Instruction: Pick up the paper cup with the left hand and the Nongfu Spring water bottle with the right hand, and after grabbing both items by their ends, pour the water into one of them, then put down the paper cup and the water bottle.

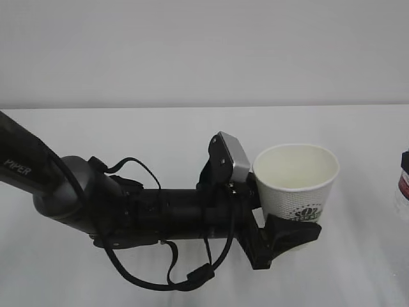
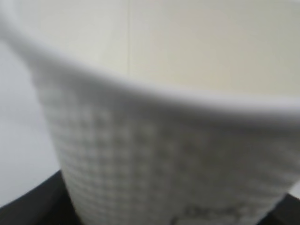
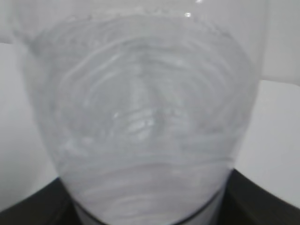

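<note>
While the left tool [image 1: 281,238] grips the paper cup [image 1: 297,185] low on its body, near the base, the cup stands upright with its mouth open to the top and no liquid visible inside. It is held toward the right side of the surface [image 1: 160,137], though whether its base touches the surface or hangs just clear cannot be told. The left wrist view is filled by the cup's dimpled wall, with dark tool parts at both lower corners.

At the surface's right edge only a sliver of the Nongfu Spring water bottle [image 1: 402,185] shows in the exterior view, well apart from the cup. The right wrist view is filled by the bottle's clear body, blurred, with black tool parts at both lower corners [image 3: 150,215]; the right tool looks closed around the bottle near one end.

Judging by this, both grasps are made and pouring is over. The next move calls for setting the cup down on the surface and letting go of it.
</note>
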